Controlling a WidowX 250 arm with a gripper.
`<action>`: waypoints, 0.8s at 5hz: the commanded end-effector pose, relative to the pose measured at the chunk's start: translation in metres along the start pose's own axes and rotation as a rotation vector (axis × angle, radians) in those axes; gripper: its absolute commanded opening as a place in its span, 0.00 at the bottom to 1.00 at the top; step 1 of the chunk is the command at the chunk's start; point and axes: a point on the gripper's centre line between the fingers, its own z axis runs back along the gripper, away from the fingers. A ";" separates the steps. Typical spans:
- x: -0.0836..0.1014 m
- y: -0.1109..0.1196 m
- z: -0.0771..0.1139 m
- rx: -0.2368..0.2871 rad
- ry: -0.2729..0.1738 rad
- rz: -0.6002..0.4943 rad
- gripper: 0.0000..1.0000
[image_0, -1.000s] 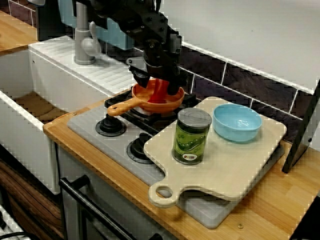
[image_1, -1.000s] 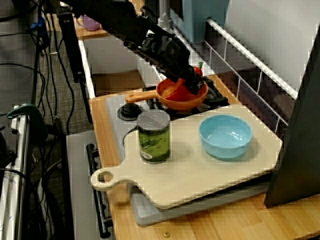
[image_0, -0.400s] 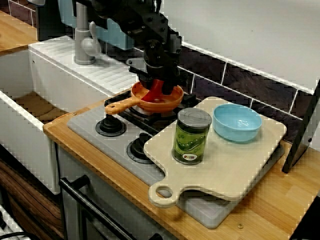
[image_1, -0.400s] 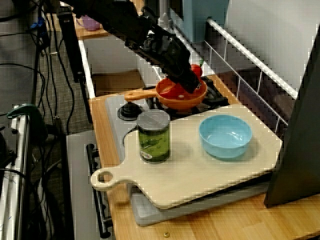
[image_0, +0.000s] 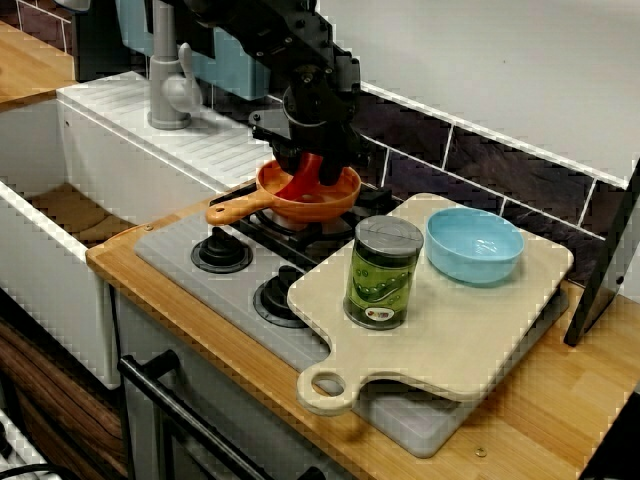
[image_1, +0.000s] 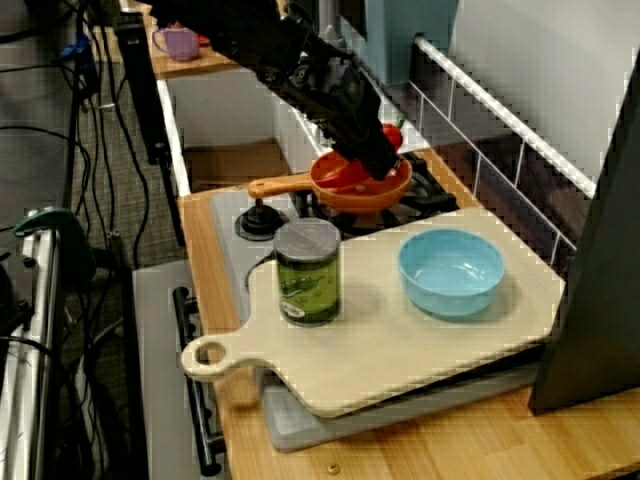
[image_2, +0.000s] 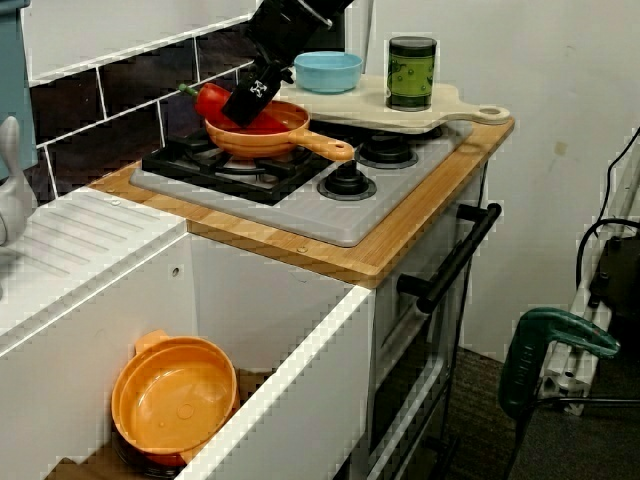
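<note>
In the upper middle of the front view, we see the gripper (image_0: 312, 172) reaching steeply down into the orange pan (image_0: 312, 212) over the hob (image_0: 170, 250), its jaws closing on the red pepper (image_2: 213, 101) that leans on the far rim.

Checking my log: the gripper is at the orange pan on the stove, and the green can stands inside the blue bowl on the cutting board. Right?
Not quite: the green can stands beside the blue bowl, apart from it, both on the cutting board; the view from the front shows it. The gripper is at the orange pan.
</note>
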 end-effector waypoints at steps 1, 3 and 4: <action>0.048 0.006 0.042 -0.067 -0.047 0.065 0.00; 0.062 0.004 0.064 -0.101 -0.059 0.062 0.00; 0.064 -0.004 0.075 -0.115 -0.088 0.028 0.00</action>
